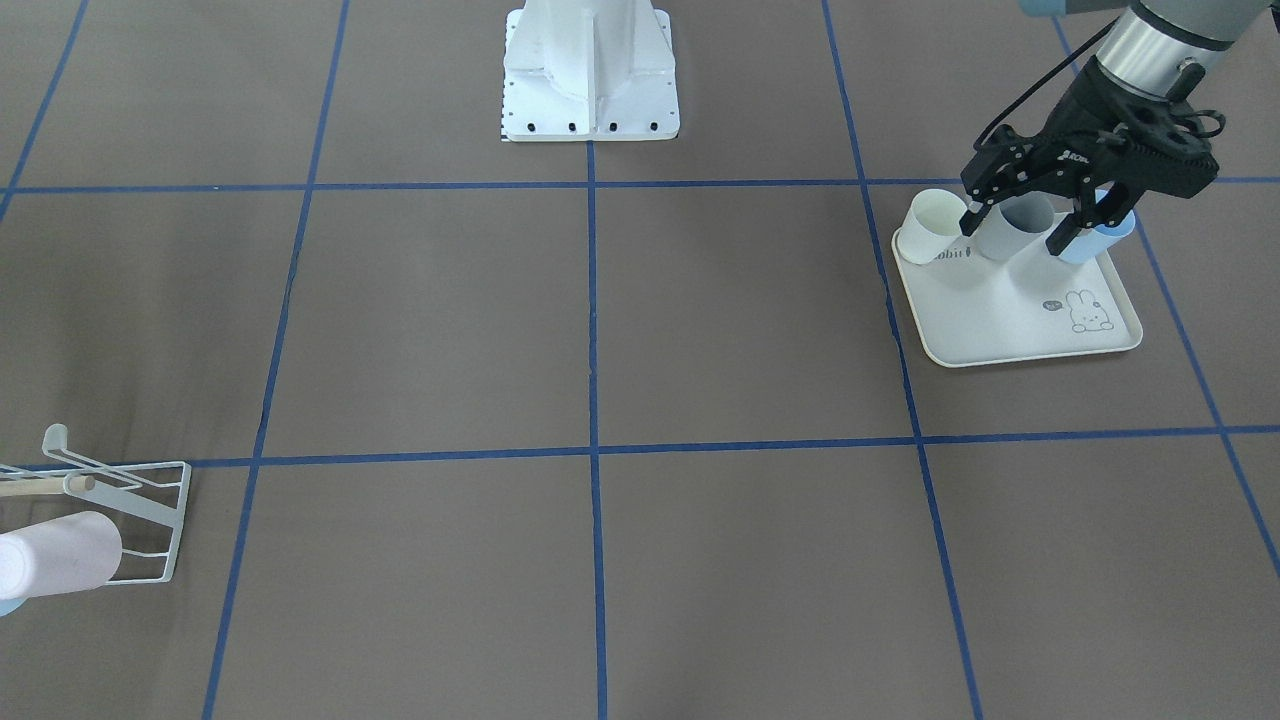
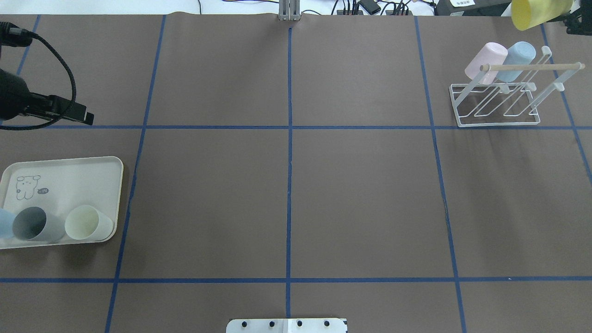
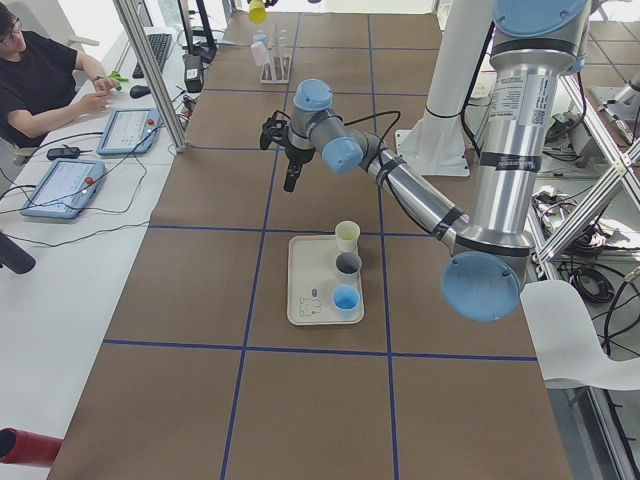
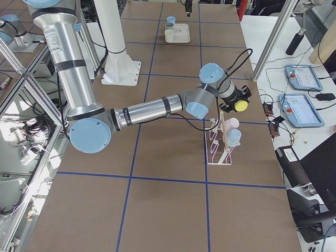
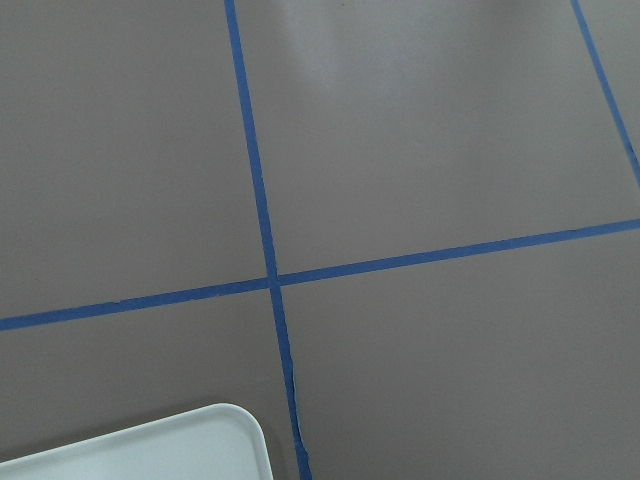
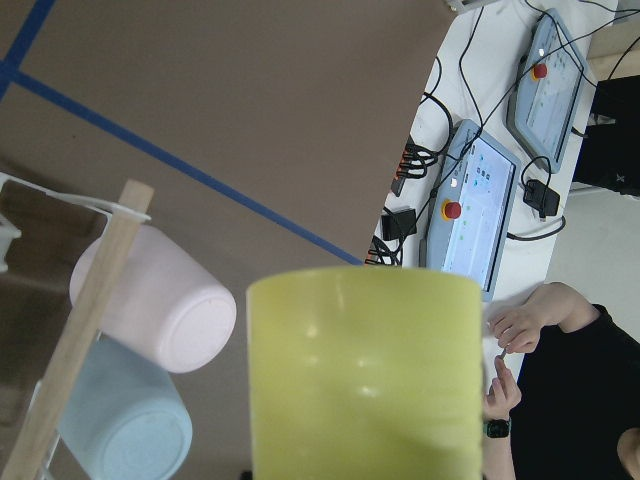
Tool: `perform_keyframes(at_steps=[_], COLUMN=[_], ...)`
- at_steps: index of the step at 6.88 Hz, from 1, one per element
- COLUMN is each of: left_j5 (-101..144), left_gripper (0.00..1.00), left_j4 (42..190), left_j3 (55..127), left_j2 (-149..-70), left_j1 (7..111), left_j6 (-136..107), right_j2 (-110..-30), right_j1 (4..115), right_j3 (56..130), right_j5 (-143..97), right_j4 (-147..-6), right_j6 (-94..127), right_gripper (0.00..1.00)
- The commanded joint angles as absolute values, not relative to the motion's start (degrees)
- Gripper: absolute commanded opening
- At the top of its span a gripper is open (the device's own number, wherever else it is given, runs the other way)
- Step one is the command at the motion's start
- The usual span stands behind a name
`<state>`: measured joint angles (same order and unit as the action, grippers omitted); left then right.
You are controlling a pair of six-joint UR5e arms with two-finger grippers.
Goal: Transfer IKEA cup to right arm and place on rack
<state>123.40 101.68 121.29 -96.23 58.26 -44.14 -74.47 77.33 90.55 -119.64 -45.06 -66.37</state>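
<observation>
**Yellow cup in right hand, up by the rack, on no prong**

- Right hand (image 4: 239,102): holding the yellow cup (image 6: 365,380). The fingers themselves are hidden. The cup fills the right wrist view and sits at the tip of the hand in the right side view.
- Cup position: in the air at the far right corner of the desk (image 2: 360,194), tilted, near the rack (image 2: 497,124). In the wrist view it is beside the wooden rod (image 2: 532,67) and apart from it.
- Rack: stands on the desk at far right. A pink cup (image 2: 485,62) and a pale blue cup (image 2: 518,55) hang on its prongs side by side. The other prongs are bare.
- Left hand (image 1: 1015,232): fingers spread wide, holding nothing. It is raised off the desk at far left. The front view overlaps it with the tray cups, but the overhead and left side views show it well apart from them.
- Tray (image 2: 69,180): near left, rabbit print. Along its near edge stand a cream cup (image 2: 88,223), a grey cup (image 2: 34,224) and a blue cup (image 3: 345,300), all upright with mouths up.
- A person (image 3: 40,80) sits at a side bench beyond the far edge.
</observation>
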Motion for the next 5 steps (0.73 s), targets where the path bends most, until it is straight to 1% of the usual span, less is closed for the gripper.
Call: perform_keyframes(at_steps=[1, 2, 4, 5], left_j5=[123.4, 123.4, 123.6, 123.6], left_gripper=[1.0, 1.0, 1.0, 1.0], left_j4=[101.7, 101.7, 101.7, 101.8], left_j3=[121.3, 121.2, 120.9, 120.8], left_j2=[-96.1, -96.1, -96.1, -96.1], left_j1=[58.3, 58.3, 58.2, 58.2], left_j6=[-44.1, -44.1, -44.1, -44.1], right_j2=[-73.7, -73.4, -71.4, -70.6], right_j1=[78.2, 78.0, 76.2, 76.2], right_j3=[90.3, 90.6, 90.7, 90.6], right_j5=[-119.1, -119.1, -119.2, -118.6], right_j4=[-46.1, -47.1, -47.7, -47.8], right_j6=[-67.2, -64.6, -48.4, -44.7], right_gripper=[0.0, 0.0, 0.0, 0.0])
